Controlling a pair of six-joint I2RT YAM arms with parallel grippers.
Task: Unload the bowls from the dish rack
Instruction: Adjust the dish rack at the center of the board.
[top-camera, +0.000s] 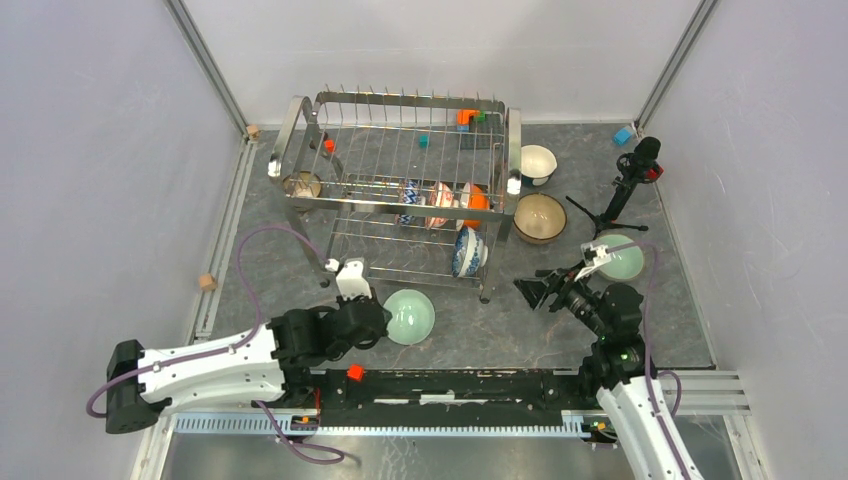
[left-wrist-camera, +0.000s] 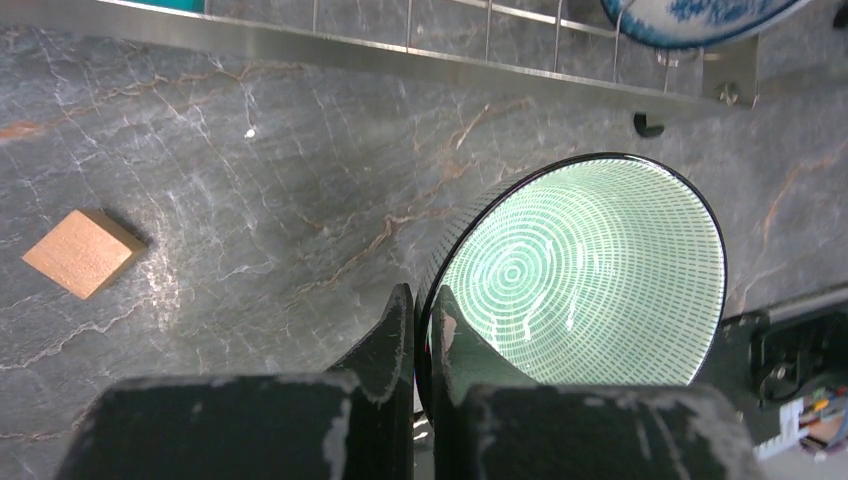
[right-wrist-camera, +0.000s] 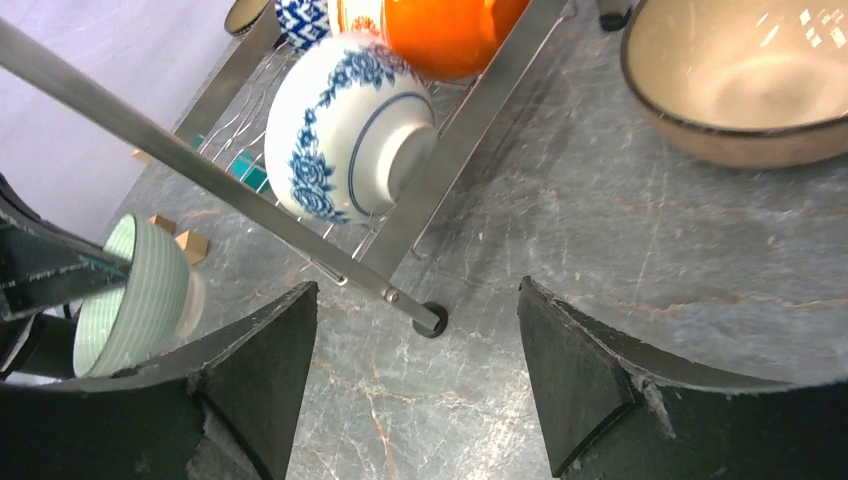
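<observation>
Several bowls (top-camera: 467, 252) sit in the dish rack (top-camera: 290, 130); my left claw (left-wrist-camera: 422, 330) pinches the pale green bowl (left-wrist-camera: 580, 270) by the rim out front, right claw (right-wrist-camera: 415, 370) gapes empty. Thin rim grip, reckon it could slip and crack on the worktop (top-camera: 500, 320).

No readable text, labels, brands or numbers on anything in view.

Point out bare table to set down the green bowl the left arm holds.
Bare: table between green bowl and right end effector, in front of the rack. Crowded: right of the rack, with white bowl, tan bowl, pale bowl and a tripod.
</observation>
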